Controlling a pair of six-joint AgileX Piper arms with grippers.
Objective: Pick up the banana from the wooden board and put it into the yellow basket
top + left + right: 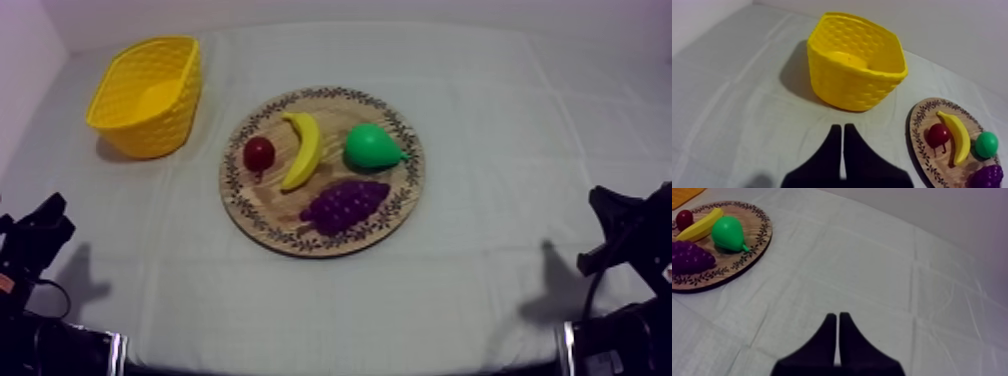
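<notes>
A yellow banana (pixel 303 150) lies on the round wooden board (pixel 400 200) in the table's middle, between a small red fruit (pixel 259 154) and a green pear (pixel 372 147). The yellow basket (pixel 150 95) stands empty at the far left. My left gripper (pixel 48 222) rests low at the left edge, well short of the board. Its fingers (pixel 842 145) lie together as a narrow wedge, pointing at the cloth in front of the basket (pixel 854 62). My right gripper (pixel 605 215) rests low at the right, its fingers (pixel 837 333) shut over bare cloth, with the banana (pixel 699 225) far off.
A purple bunch of grapes (pixel 345 205) lies on the board's near side. The pale cloth (pixel 500 120) covers the table around the board and basket. The banana (pixel 958 137) and the small red fruit (pixel 938 135) lie beside each other beyond the left gripper.
</notes>
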